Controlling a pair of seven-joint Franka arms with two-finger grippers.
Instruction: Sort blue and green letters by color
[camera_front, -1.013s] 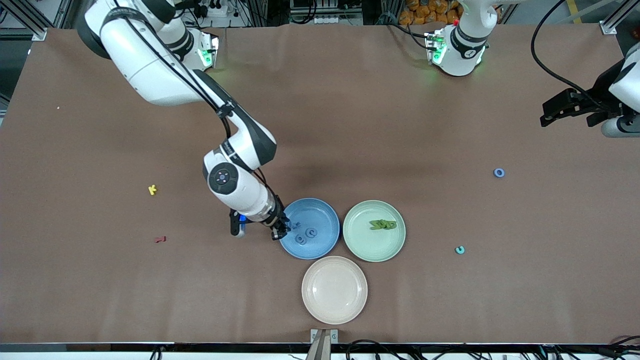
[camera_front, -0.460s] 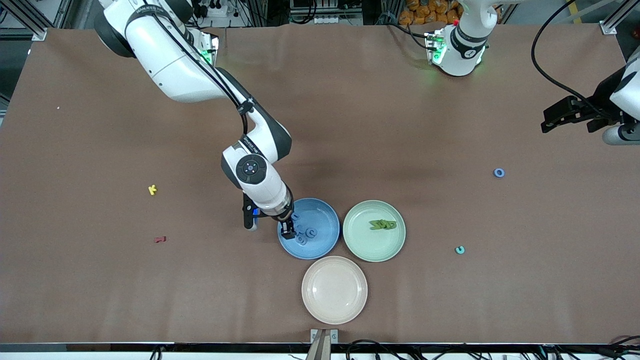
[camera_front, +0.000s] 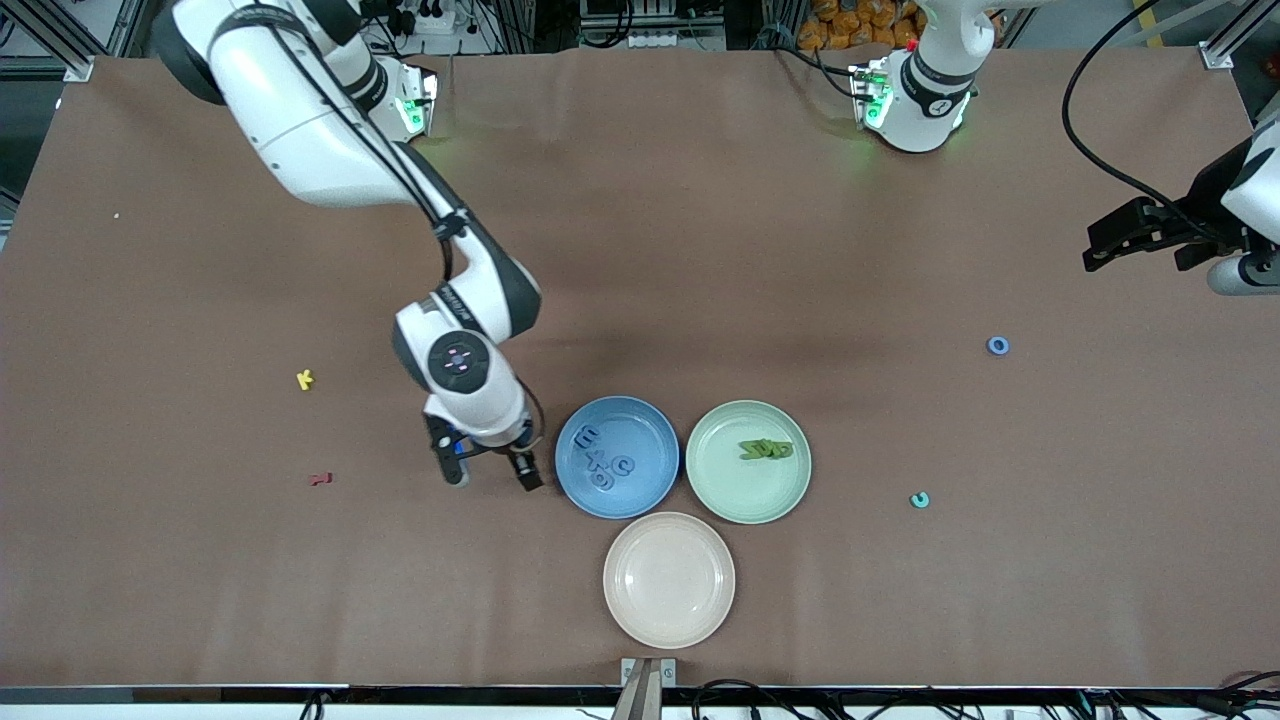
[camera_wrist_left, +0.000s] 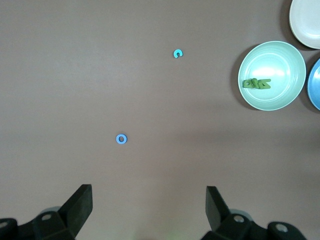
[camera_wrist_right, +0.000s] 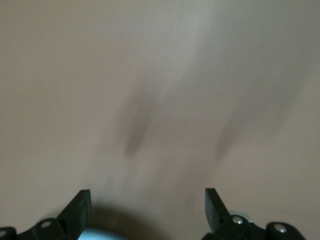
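Note:
Several blue letters (camera_front: 603, 461) lie in the blue plate (camera_front: 640, 425). Green letters (camera_front: 766, 450) sit piled in the green plate (camera_front: 735, 495), which also shows in the left wrist view as the green plate (camera_wrist_left: 280, 55) with the green letters (camera_wrist_left: 256, 83). A blue ring letter (camera_front: 998, 345) (camera_wrist_left: 121, 139) and a teal letter (camera_front: 919, 499) (camera_wrist_left: 177, 53) lie loose toward the left arm's end. My right gripper (camera_front: 490, 475) (camera_wrist_right: 148, 210) hangs open and empty over bare table beside the blue plate. My left gripper (camera_front: 1105, 240) (camera_wrist_left: 149, 205) waits open above the table's left-arm end.
An empty cream plate (camera_front: 669, 579) stands nearer the front camera than the two coloured plates. A yellow letter (camera_front: 305, 379) and a dark red letter (camera_front: 320, 479) lie toward the right arm's end. The table is covered in brown cloth.
My right gripper opened over the blue plate, left a blue letter in it, then drew off the plate toward the right arm's end. The left arm stayed put.

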